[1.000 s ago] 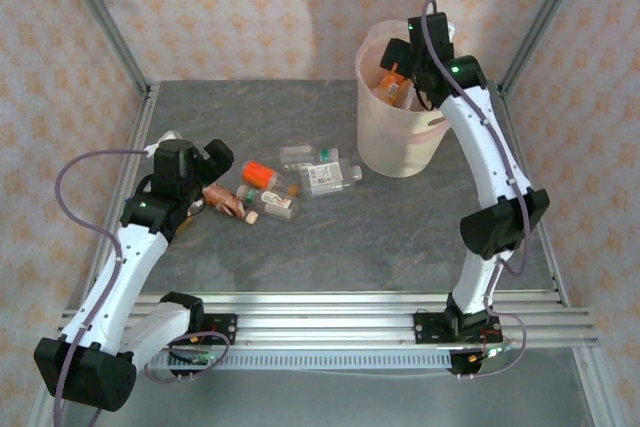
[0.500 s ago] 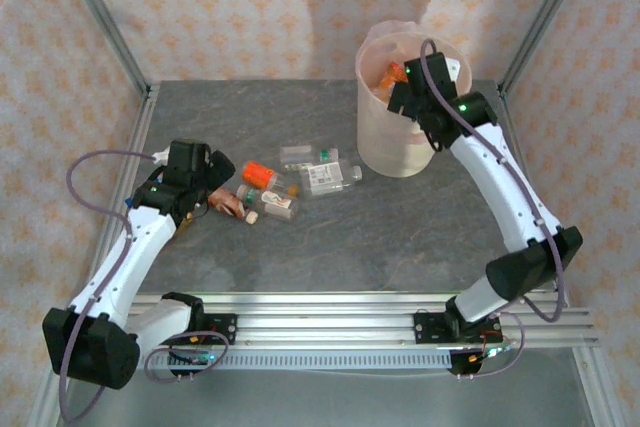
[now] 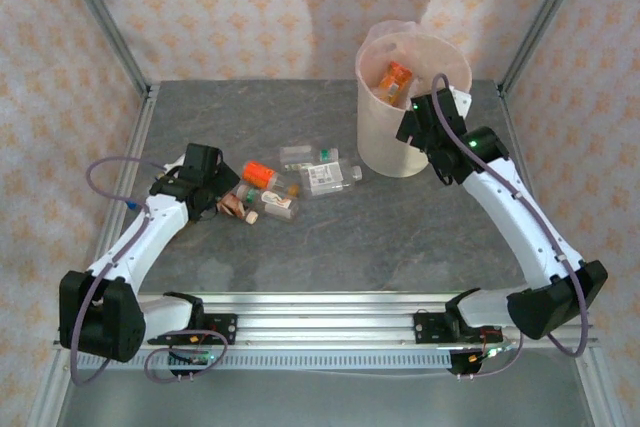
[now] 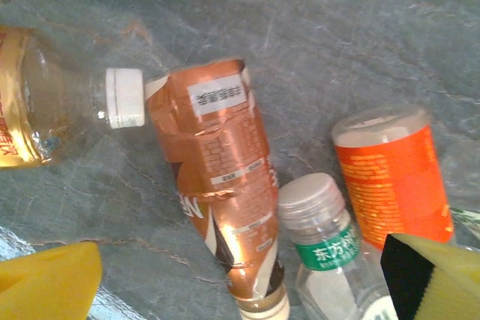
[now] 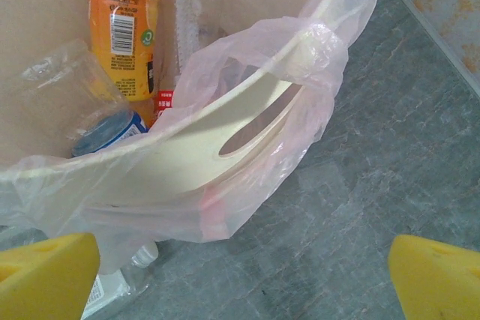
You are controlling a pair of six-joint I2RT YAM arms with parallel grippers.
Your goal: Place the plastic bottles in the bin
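Left gripper: fingers apart, straddling crushed copper-labelled plastic bottle, not clamped. Judged lined up across its body for grasp. Neighbours crowd it: green-labelled clear bottle just beside on right, orange-labelled bottle further right, amber white-capped bottle on left. Cluster lies left of centre on grey worktop. Tall cream bin with pink liner stands far right, orange carton-like bottle inside. Right gripper: fingers wide, holding nothing, just beside bin's near rim.

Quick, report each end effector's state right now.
Left end effector: open, empty, above the copper-labelled bottle.
Right end effector: open, empty, by the bin.
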